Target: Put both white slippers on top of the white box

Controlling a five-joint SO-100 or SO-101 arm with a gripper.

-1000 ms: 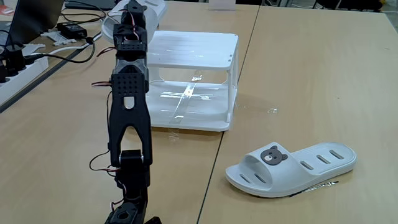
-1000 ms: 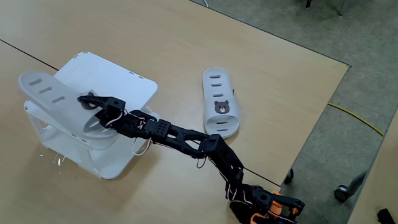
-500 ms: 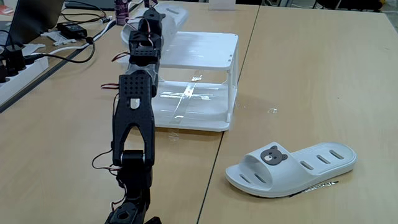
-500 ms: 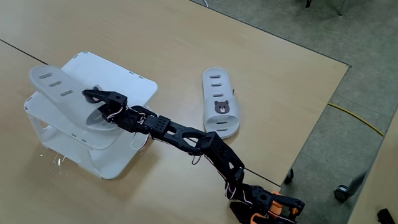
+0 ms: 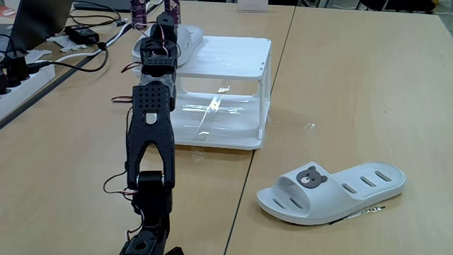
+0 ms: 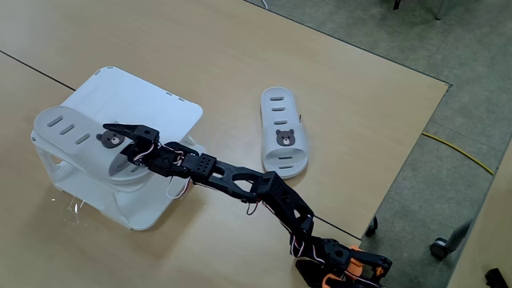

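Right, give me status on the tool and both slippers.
Tool over the white box, open around first slipper. That slipper lies on the box top. Second slipper on the table, untouched. Nothing in the way.

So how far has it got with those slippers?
About halfway. One slipper lies on the white box, with the hand at its bear strap; whether it has let go is unclear. The other slipper waits on the table.

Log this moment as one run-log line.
pincer: at first slipper on white box, grip unclear | second slipper: on table | step: placing first
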